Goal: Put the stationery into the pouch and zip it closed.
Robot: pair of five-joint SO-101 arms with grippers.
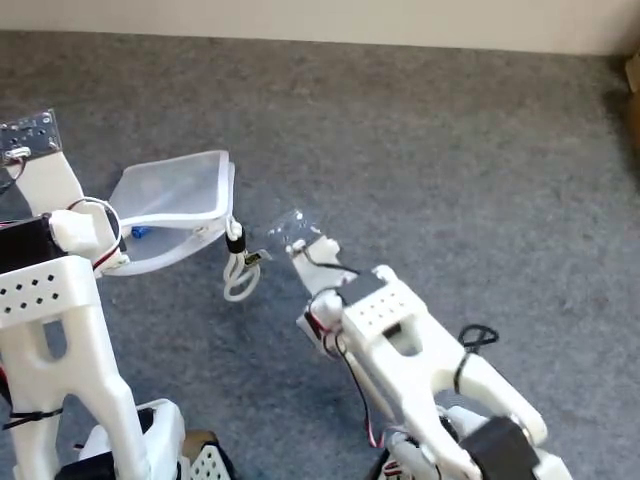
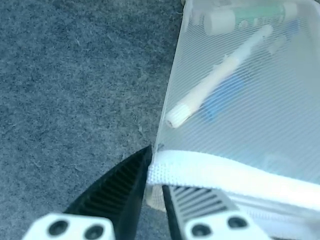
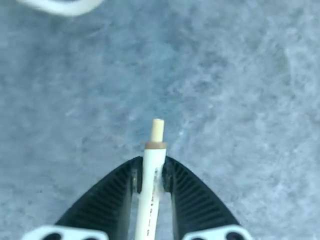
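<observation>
While the translucent pouch [image 1: 170,195] is held up toward the left side of the high view above the grey, carpet-like counter [image 1: 450,130], one of its lower corners is pinched in the left claw [image 2: 156,172]. The left wrist view shows the claw's dark ribbed fingers [image 2: 120,185] closed on the woven white zip band [image 2: 225,176] that runs along the pouch's edge. Through the ribbed wall of the pouch three pieces of stationery are visible: a white pen [image 2: 220,75] lying diagonally, a blue item [image 2: 226,95] beneath it, and a green-and-white tube [image 2: 250,14] at the far end. A white wrist loop [image 1: 240,278] hangs from the pouch's corner nearest the middle of the counter. Just beside this loop, and apart from the pouch, the right claw [image 1: 300,243] hovers over bare counter. It is clamped narrowly around a tan-tipped pen [image 3: 149,187], which juts forward past the fingertips, tip pointing away from the arm.
</observation>
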